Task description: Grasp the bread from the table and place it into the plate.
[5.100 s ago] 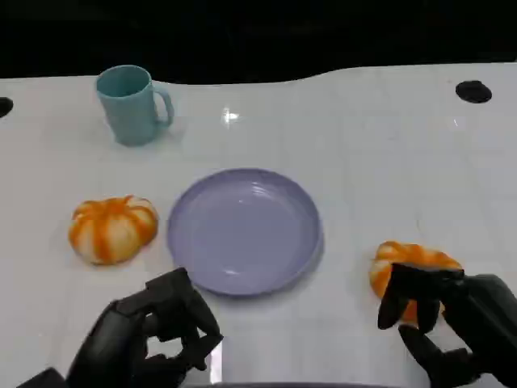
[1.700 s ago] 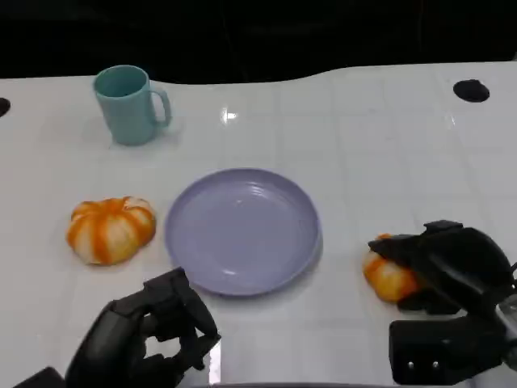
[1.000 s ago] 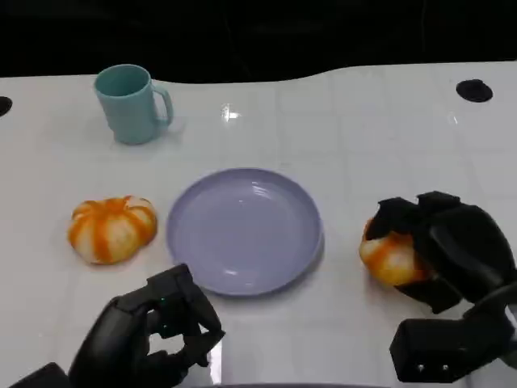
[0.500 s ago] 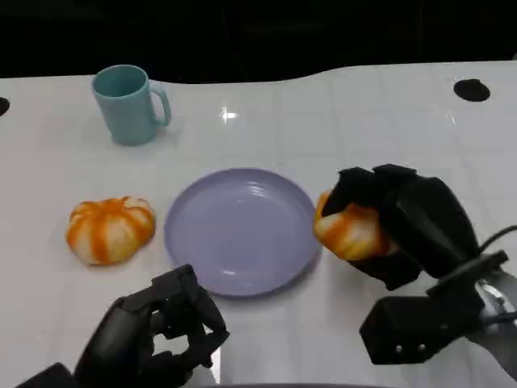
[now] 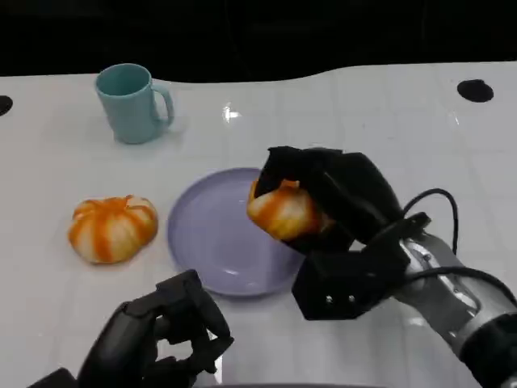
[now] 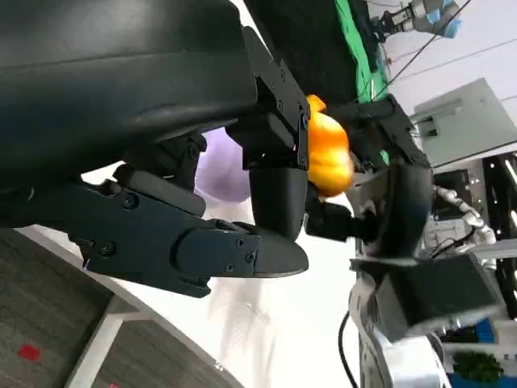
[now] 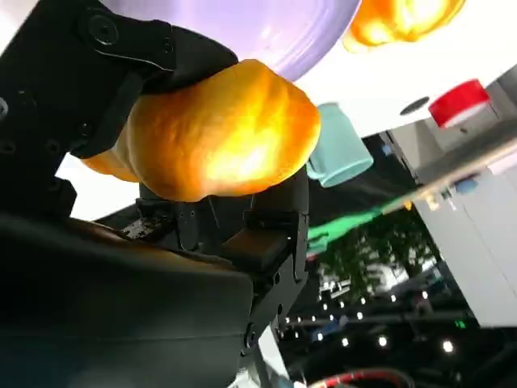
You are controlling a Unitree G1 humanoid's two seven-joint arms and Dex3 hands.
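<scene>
Head view gives me the lilac plate (image 5: 212,242) as my landmark on the white worktop (image 5: 380,137). Beyond the plate, toward its far left, stands a teal mug (image 5: 131,103); left of the plate, just beside its rim, lies a second orange-and-white bread (image 5: 112,228). A dark round hole (image 5: 474,90) sits far off to the plate's right. Nothing stands between my load and the plate. My right hand (image 5: 327,198) holds the bread (image 5: 283,210) above the plate's right half, black fingers (image 5: 283,166) wrapped over its top and far side; right wrist view shows the bread (image 7: 214,133) clamped against the palm. My left hand (image 5: 166,335) hovers near the plate's front edge, fingers curled in on nothing. I read no writing anywhere.
</scene>
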